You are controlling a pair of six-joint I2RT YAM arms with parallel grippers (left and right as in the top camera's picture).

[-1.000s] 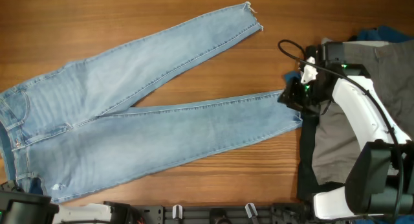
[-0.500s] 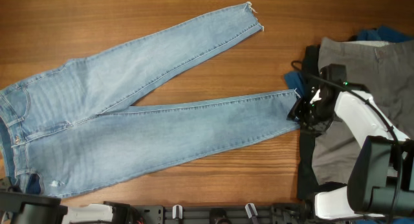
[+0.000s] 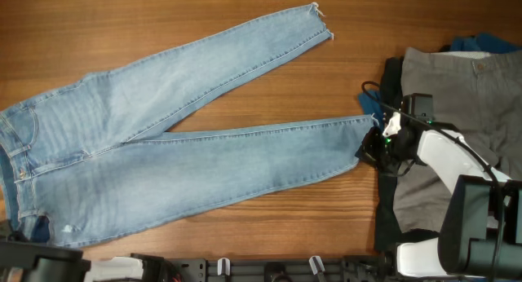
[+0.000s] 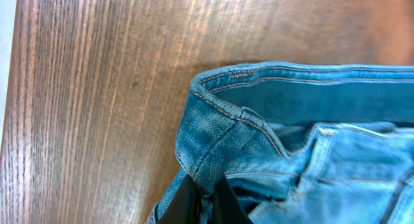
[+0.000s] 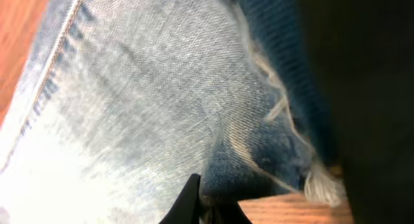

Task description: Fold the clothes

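Wooden tabletop (image 3: 163,21) is being covered by flat-spread jeans (image 3: 204,164). Their waistband (image 4: 291,72) is being pinched between the closed fingers of the left gripper (image 4: 204,201). The lower hem (image 5: 278,107) is being met by the right gripper (image 3: 377,150), its fingers shut on it. Likely next: near leg being laid over far leg.

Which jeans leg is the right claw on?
The leg nearer the robot, its frayed hem at the right claw; the other leg angles away, untouched.

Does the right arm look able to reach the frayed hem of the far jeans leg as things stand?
Probably yes: only bare table lies between the right gripper and that frayed hem, nothing blocking.
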